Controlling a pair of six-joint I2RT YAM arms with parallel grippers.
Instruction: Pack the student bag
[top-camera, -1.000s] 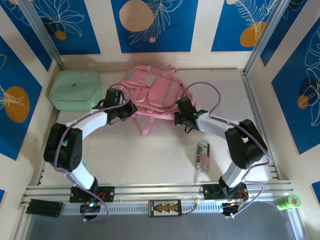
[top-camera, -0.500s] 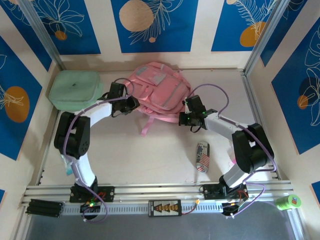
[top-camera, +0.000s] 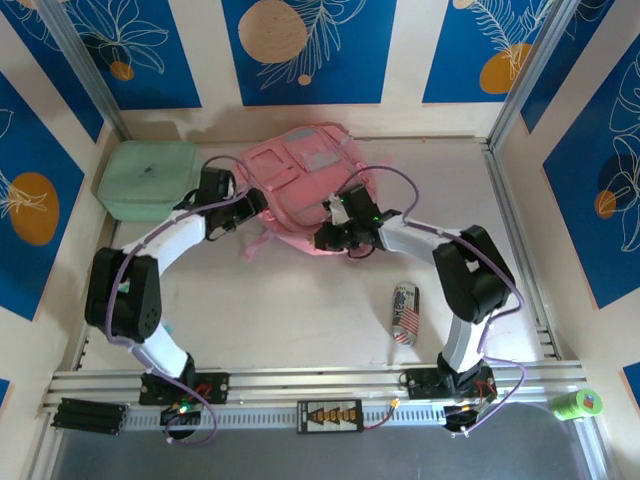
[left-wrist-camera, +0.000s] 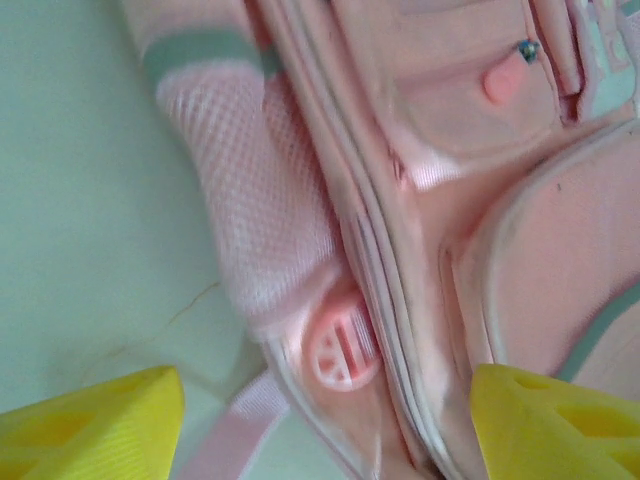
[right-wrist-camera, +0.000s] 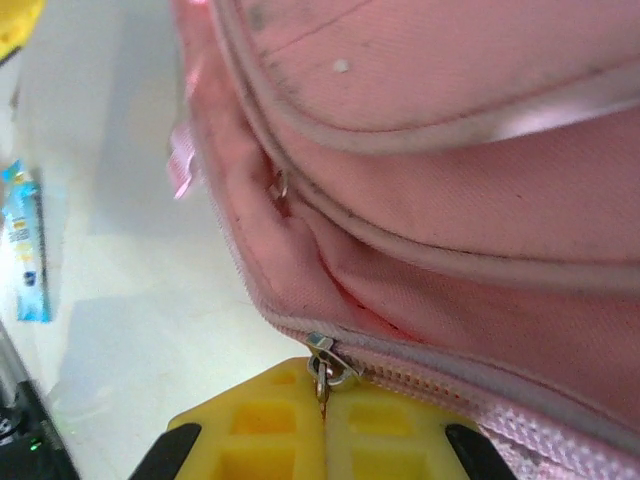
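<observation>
The student bag, a soft pink backpack, lies at the back middle of the table. My left gripper is at its left side and stands open. In the left wrist view its yellow fingers straddle the bag near a round buckle and a mesh side pocket, holding nothing. My right gripper is at the bag's near edge. In the right wrist view it is shut on the metal zipper pull of the bag, with the slider just above the fingertips.
A mint green case sits at the back left, close to the left arm. A stars-and-stripes can lies on the table near the right arm's base. A green tape roll rests beyond the front rail. A blue printed item lies on the table.
The left gripper has opened and let go of the bag. The right gripper moved left along the bag's near edge, still shut on the zipper pull, and the bag shifted and turned.
</observation>
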